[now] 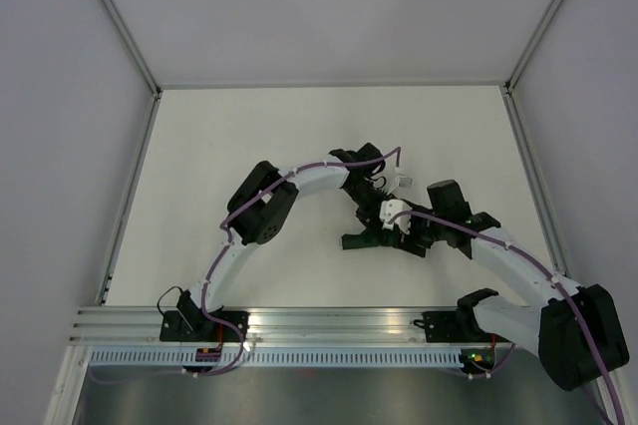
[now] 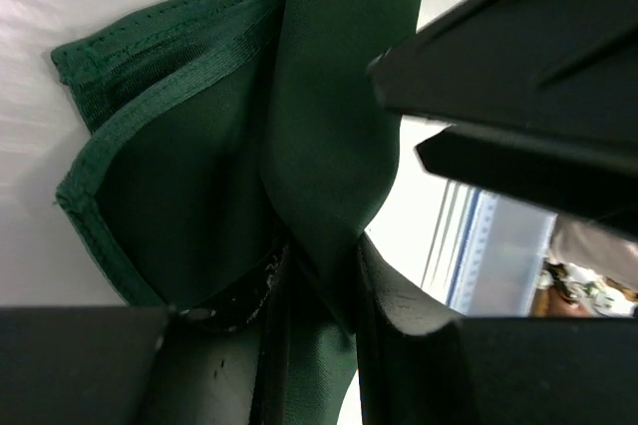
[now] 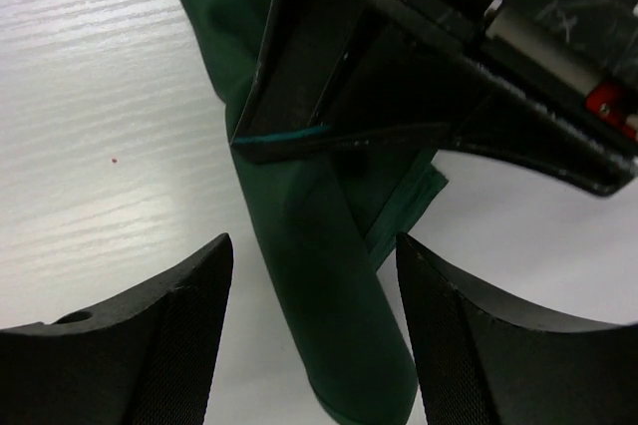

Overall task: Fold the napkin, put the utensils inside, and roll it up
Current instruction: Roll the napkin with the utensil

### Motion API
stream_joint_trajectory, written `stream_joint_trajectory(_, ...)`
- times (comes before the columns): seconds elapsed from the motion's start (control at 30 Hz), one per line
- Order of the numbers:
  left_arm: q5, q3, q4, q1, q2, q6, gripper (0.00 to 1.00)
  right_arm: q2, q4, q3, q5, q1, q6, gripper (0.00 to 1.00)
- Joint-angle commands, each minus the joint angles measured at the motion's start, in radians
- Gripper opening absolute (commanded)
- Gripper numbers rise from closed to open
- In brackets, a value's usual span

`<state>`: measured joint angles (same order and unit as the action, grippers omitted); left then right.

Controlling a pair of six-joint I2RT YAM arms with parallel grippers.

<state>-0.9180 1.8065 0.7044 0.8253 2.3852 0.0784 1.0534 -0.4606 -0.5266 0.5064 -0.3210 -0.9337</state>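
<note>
The dark green napkin [image 1: 361, 240] lies at the table's middle as a narrow roll with a folded, hemmed part beside it. No utensils show. My left gripper [image 1: 371, 210] comes down on it from above. In the left wrist view its jaws [image 2: 319, 275] are shut on a band of the napkin [image 2: 329, 126]. My right gripper [image 1: 401, 238] is open. In the right wrist view its fingers [image 3: 312, 245] stand either side of the rolled end of the napkin [image 3: 319, 285] without touching it. The left gripper's body [image 3: 399, 76] sits just beyond.
The white table [image 1: 249, 146] is bounded by grey walls and metal rails at left, right and back. The aluminium mounting rail [image 1: 329, 325] runs along the near edge. The two grippers are very close together over the napkin.
</note>
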Motion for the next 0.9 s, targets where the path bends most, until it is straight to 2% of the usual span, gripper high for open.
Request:
stream_joint_trajectory(0.0,0.145,-0.027,0.118,-0.002,0.097,-0.009,0.17,0.031,0.149,0.008,-0.103,-0.076,0.058,0.72)
stream_joint_trajectory(0.2,0.134,-0.022,0.124,-0.006,0.098,-0.011,0.2,0.1,0.172,0.019,-0.161,-0.177,0.067,0.67)
stream_joint_trajectory(0.43,0.157,-0.022,0.107,-0.011,0.069,-0.017,0.3,0.161,0.157,0.004,-0.152,-0.19,0.09,0.37)
stream_joint_trajectory(0.53,0.183,-0.039,0.067,-0.012,0.02,-0.031,0.36,0.187,0.116,-0.036,-0.138,-0.188,0.09,0.3)
stream_joint_trajectory(0.87,0.252,-0.145,-0.094,-0.046,-0.159,-0.129,0.38,0.325,-0.064,-0.185,0.009,-0.118,0.046,0.23)
